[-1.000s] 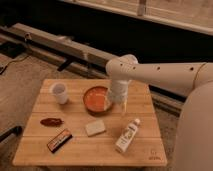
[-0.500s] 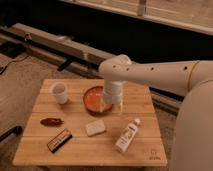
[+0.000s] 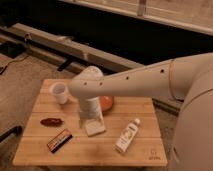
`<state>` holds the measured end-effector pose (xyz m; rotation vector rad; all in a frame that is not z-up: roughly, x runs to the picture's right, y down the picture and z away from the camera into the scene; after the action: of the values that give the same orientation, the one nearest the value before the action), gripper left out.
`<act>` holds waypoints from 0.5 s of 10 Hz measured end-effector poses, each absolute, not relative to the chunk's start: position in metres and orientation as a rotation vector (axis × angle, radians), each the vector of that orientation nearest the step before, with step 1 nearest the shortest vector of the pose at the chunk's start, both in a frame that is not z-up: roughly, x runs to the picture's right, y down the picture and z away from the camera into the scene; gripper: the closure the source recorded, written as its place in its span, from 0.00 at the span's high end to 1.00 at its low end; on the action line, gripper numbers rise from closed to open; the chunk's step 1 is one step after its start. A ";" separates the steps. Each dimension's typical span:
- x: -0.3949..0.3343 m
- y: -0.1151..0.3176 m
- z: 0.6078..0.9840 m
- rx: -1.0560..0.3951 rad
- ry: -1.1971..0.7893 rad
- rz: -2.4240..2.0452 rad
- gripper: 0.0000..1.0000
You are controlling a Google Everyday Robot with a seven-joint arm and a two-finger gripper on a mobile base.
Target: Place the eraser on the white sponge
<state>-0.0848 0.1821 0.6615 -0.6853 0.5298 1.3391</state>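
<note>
Centrally, end effector [image 3: 90, 119] at white sponge [image 3: 95, 129]; wooden table [image 3: 100, 152] on brown floor [image 3: 17, 95]

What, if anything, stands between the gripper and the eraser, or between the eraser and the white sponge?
Nothing visible. The gripper hangs over the pale squarish white sponge; the flat dark eraser with a red stripe lies nearby on the wooden table, only bare wood between them.

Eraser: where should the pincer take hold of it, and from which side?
Grip the eraser across its narrow width, midway along, coming straight down from above. It lies flat on the table, slanted, with both long edges free. The pincer hangs over the white sponge and likely needs turning to match that slant.
</note>
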 end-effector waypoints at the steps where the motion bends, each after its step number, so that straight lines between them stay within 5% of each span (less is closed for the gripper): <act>1: -0.103 0.196 0.654 -0.697 0.511 1.299 0.65; 5: -0.179 0.259 0.643 -0.740 0.439 1.083 0.65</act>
<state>-0.1789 0.2595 0.6433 -0.7399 0.4394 1.0830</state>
